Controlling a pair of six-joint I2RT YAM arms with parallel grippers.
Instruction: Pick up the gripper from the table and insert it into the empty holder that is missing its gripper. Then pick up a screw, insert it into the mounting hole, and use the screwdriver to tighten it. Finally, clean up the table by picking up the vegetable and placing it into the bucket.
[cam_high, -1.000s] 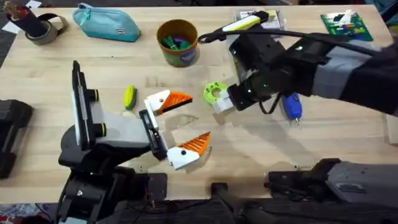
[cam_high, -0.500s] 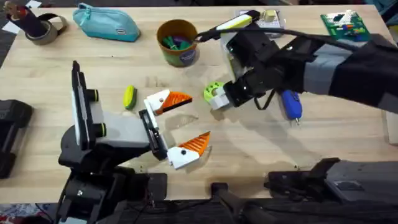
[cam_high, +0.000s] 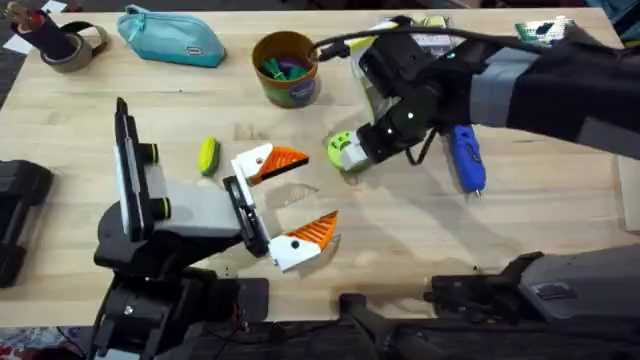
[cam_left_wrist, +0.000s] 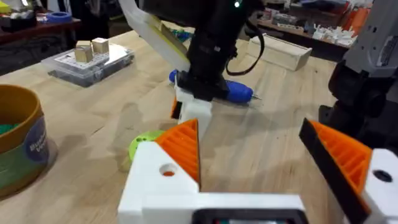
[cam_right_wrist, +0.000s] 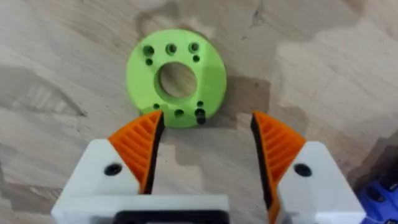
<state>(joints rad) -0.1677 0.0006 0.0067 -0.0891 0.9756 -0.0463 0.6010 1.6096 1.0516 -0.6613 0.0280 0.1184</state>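
Observation:
The gripper part, a lime-green ring (cam_right_wrist: 177, 78) with a round hole, lies flat on the wood in the middle of the table (cam_high: 340, 146). My right gripper (cam_right_wrist: 205, 149) hovers over it, open, its orange pads (cam_right_wrist: 140, 146) just short of the ring's rim with nothing between them. Overhead, the right gripper (cam_high: 352, 158) reaches in from the right. The left gripper (cam_high: 300, 195) rests open and empty nearer the front; in its wrist view the ring (cam_left_wrist: 144, 144) peeks out behind a finger. The blue screwdriver (cam_high: 466, 160) lies right of the ring. The yellow-green vegetable (cam_high: 207, 156) lies to the left. The bucket (cam_high: 285, 68) stands behind.
A teal zip pouch (cam_high: 170, 37) and a tape roll (cam_high: 60, 40) sit at the back left. A clear plastic box (cam_left_wrist: 87, 59) is at the back, with a green board (cam_high: 545, 33) at the back right. The right arm crosses the table's right half.
The right arm has swung a little left and toward the back over the ring, uncovering more of the screwdriver. The left arm and the other things have stayed put.

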